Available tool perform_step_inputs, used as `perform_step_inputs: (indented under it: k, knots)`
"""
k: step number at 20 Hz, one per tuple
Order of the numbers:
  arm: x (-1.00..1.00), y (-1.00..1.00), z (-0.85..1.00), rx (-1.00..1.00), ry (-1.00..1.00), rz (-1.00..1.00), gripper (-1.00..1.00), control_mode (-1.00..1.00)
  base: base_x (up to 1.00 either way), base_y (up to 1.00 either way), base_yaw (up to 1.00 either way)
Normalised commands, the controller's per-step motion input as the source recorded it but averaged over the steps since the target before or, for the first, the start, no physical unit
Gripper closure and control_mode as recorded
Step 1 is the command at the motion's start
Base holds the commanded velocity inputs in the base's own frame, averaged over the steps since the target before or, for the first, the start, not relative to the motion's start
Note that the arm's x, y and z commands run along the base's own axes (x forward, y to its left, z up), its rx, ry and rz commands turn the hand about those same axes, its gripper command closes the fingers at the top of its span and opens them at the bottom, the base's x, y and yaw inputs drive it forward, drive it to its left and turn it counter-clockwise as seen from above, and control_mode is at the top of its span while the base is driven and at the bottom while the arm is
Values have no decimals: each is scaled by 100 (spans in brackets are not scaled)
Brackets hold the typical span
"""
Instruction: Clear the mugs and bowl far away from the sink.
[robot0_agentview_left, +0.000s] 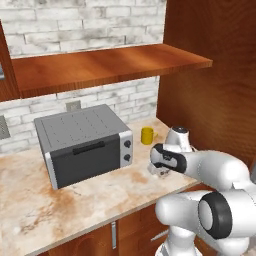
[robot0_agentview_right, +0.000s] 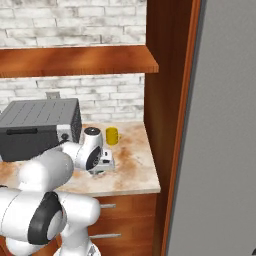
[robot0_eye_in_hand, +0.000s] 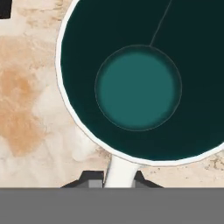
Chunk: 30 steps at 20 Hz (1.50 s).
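As the hand looks straight down into it, item one is a teal mug (robot0_eye_in_hand: 138, 87): dark teal inside, thin pale rim, a pale handle (robot0_eye_in_hand: 119, 171) running down to the bottom edge of the hand view. The gripper (robot0_eye_in_hand: 118, 180) is clenched on that handle, one dark fingertip (robot0_eye_in_hand: 90, 180) showing on each side of it. Location: on the counter (robot0_agentview_left: 100, 195), near its front edge toward the right-hand end, below the wrist in both base views, so whether it rests or hangs just clear cannot be told.

Handling, as judged: rigid, glossy, probably light when empty, and it would chip if knocked. Held by the handle alone, the body sits to one side of the grip and may swing or slip between smooth pads; a slow, level carry is advised.

Item two is a yellow mug (robot0_agentview_left: 147, 135): upright near the back edge of the counter at its right end, just right of the toaster oven (robot0_agentview_left: 85, 142), apart from it. Same stiff, slick build presumed; take it across the rim or wall.
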Motion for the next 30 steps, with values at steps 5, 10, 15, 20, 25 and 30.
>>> perform_step_inputs:
  k: [5,10,15,20,25,30]
  knots:
    - [42,0,-80,0,12,4,100,-100,0,0,0]
    - [21,0,-57,0,5,3,-100,-100,0,0,0]
    - [0,0,-1,0,-5,1,-100,-100,0,0,0]
    - [-11,0,0,0,-17,0,-100,-100,0,0,0]
    - [-7,-3,30,3,-11,0,-100,-100,0,0,0]
    - [-45,-21,93,15,0,-10,-100,-100,0,0,0]
